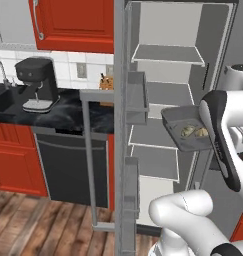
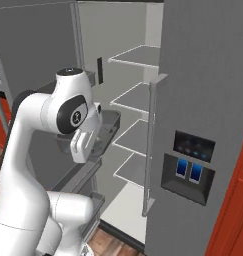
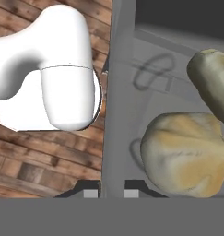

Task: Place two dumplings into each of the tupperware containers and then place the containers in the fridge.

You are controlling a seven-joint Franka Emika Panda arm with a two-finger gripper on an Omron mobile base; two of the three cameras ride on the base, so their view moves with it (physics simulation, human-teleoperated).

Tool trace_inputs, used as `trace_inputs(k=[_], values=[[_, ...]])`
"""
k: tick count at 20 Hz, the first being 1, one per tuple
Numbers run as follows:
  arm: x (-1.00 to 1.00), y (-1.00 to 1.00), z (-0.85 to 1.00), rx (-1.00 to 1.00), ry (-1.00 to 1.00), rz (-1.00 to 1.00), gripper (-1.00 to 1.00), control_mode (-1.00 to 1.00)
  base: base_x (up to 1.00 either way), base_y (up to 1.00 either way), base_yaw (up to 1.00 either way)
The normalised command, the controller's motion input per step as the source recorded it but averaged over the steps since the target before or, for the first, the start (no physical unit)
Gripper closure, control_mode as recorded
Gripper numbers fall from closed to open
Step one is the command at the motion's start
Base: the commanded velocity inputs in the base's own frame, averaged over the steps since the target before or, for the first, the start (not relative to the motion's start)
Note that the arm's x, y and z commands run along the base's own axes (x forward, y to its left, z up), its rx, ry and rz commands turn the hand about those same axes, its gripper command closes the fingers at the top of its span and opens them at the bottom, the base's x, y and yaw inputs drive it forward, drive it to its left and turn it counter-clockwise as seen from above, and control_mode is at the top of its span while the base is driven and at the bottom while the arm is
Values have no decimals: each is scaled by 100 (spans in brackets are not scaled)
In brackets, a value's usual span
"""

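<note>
The gripper (image 3: 107, 193) pinches the rim of a shallow translucent grey tupperware tray (image 1: 174, 131); stiff and light, its two loose beige dumplings (image 1: 193, 131) likely slide if tilted

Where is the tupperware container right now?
The tupperware container is held in the air at the open fridge, level with its middle shelves. Two dumplings lie in it, and the gripper clamps its rim.
</note>
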Motion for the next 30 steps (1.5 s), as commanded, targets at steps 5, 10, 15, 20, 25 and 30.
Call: trace_inputs(k=[5,10,15,20,25,30], values=[[0,0,0,0,0,0,100,100,-24,-26,7],[0,0,0,0,0,0,100,100,13,-33,5],[0,0,0,0,0,0,100,100,62,-34,6],[0,0,0,0,0,0,100,100,52,-37,8],[0,0,0,0,0,0,100,100,-18,-44,17],[0,0,0,0,0,0,100,100,2,-32,8]])
